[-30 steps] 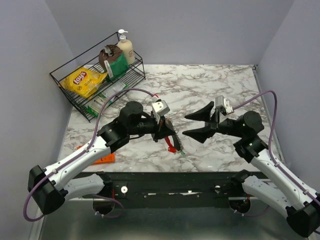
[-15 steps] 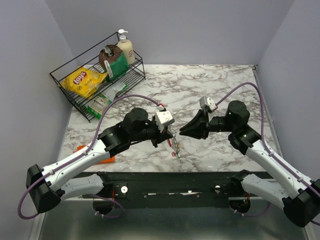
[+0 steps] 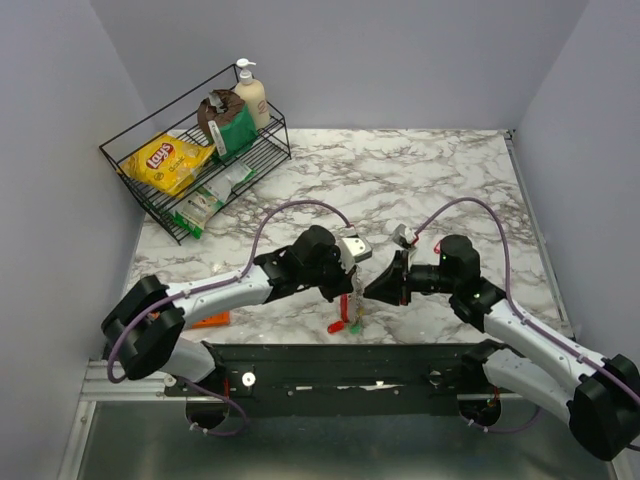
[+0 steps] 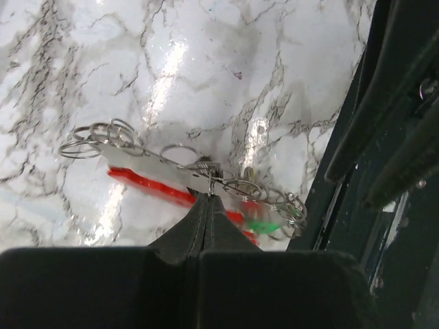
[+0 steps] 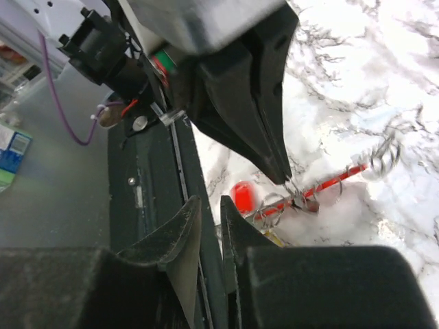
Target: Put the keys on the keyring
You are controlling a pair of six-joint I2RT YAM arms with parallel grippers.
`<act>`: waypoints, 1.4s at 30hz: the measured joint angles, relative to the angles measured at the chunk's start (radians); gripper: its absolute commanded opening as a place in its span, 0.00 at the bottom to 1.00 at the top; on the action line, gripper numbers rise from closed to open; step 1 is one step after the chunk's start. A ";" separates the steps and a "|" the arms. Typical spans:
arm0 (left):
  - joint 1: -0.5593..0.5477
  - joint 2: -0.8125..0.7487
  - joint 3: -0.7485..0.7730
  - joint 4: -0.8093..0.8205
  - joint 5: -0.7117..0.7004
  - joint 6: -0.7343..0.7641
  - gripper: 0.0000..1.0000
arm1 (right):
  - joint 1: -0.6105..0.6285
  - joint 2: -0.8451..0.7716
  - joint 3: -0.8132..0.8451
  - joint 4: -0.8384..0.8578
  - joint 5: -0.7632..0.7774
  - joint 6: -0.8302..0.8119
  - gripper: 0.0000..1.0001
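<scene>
Our left pincer point(image 4: 208, 199) is closed completely, and its tips pinch the keyring point(image 4: 147, 184) at the silvery piece, about in the middle of its length. The long axis of the keyring runs across these tips, from upper left to lower right in the left wrist view, and the red loop lies under the silvery piece. In the top view the keyring hangs down from this pincer, close above the surface point(image 3: 430, 180) near its front edge. Our right pincer point(image 5: 209, 205) is almost closed: only a narrow slit remains between its jaws, and we see nothing in it. It stands just beside the keyring, on the right of it, with the tips pointing toward it but apart from it, so we judge that this free arm must work on it. We count one keyring and two pincers. Of the keys point(image 4: 264, 226) we make out one green head and one red, perhaps also a yellowish one, all at the lower end of the keyring; they are blurred, so we cannot count them surely
</scene>
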 measured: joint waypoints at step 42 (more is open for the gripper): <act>0.048 0.124 -0.039 0.245 0.348 0.065 0.00 | 0.000 0.047 -0.172 0.183 0.121 0.071 0.29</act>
